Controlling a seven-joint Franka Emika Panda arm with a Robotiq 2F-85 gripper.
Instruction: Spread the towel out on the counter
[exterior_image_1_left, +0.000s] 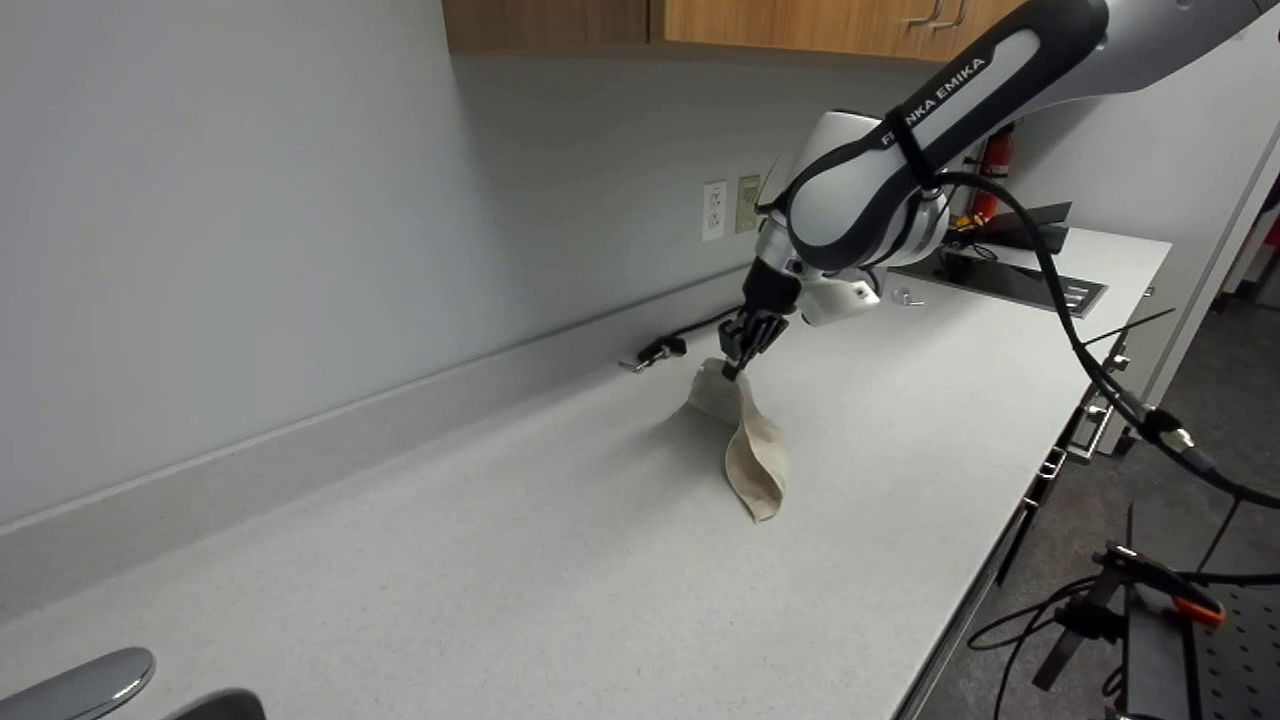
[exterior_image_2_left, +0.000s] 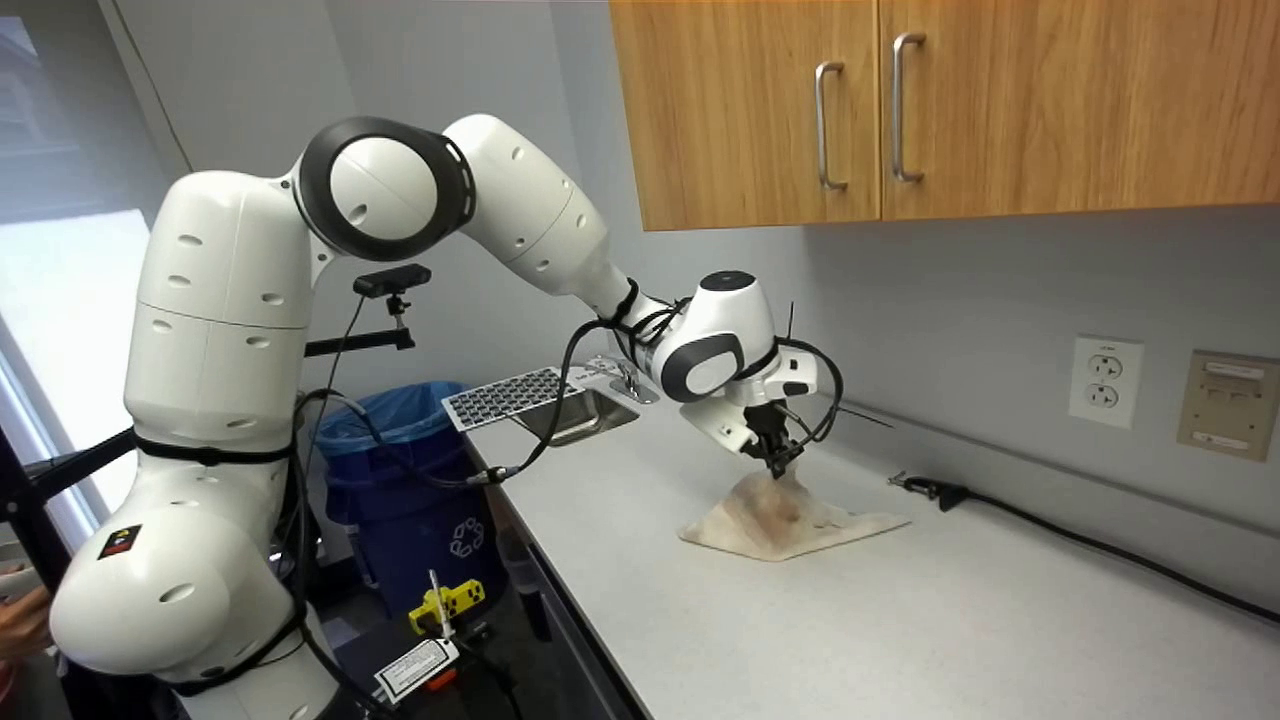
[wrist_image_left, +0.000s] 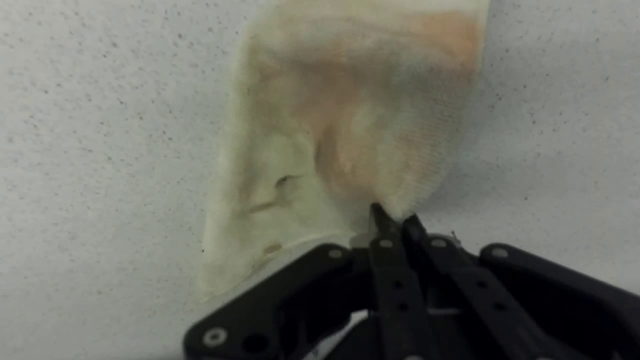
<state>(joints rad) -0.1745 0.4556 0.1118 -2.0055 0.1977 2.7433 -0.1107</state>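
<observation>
Claw, lower centre-right in wrist view, pinches towel; towel tented over worktop, right of centre in both exterior views.

**Facing Ends, Plus a Wrist Close-Up**

In an exterior view, the line of sight runs down along the counter toward the claw from well back. In an exterior view facing roughly opposite, the arm stands nearer than the claw. Both share claw, towel and wall outlets. The wrist view, nearest, looks down past the claw.
</observation>
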